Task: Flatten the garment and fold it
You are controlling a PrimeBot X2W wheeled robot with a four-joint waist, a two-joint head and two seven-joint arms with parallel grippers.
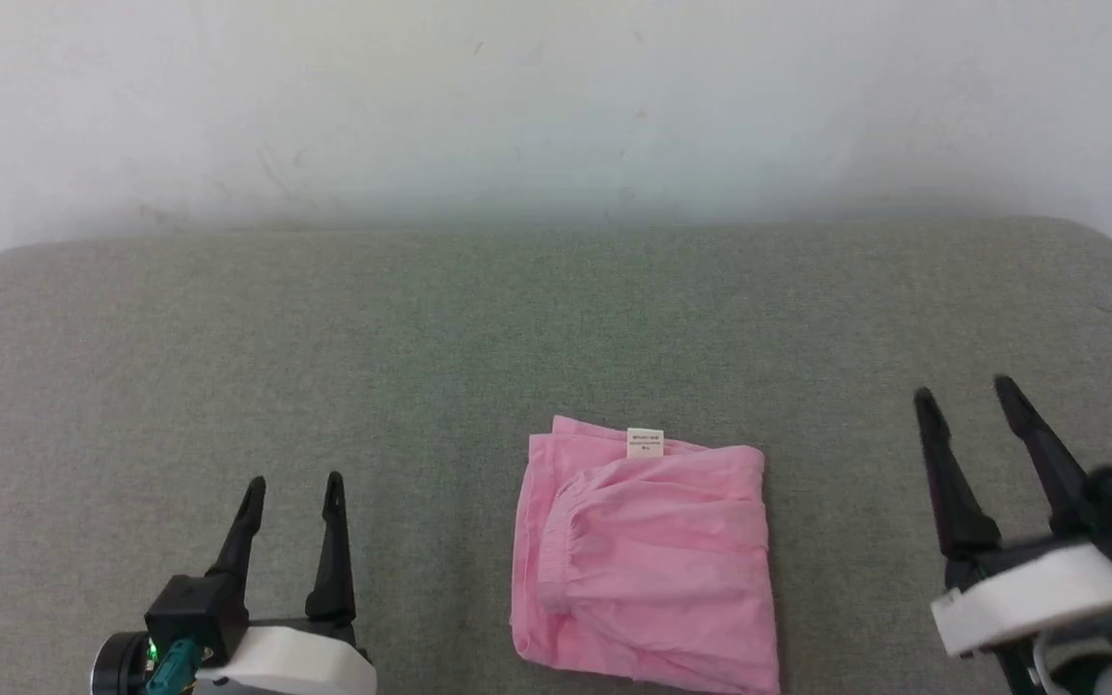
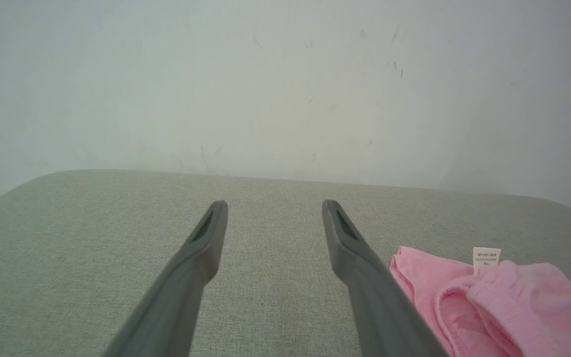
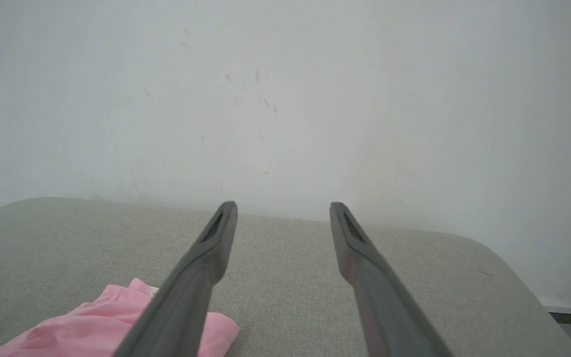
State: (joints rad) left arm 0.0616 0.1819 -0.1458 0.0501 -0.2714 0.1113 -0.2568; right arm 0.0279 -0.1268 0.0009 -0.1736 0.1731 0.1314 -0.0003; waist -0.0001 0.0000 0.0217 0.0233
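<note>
Garment folded, label end far

The pink garment (image 1: 648,560) lies as a near-square bundle at the near middle of the grey pad (image 1: 421,328). Its white label (image 1: 645,441) sits on its far edge, and the gathered band runs near-to-far down its left side. The left gripper (image 1: 295,479) and right gripper (image 1: 963,388) flank it, well apart, fingers spread and empty.

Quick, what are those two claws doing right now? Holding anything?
Left gripper: jaws open, holding nothing.
Right gripper: jaws open, holding nothing.
</note>
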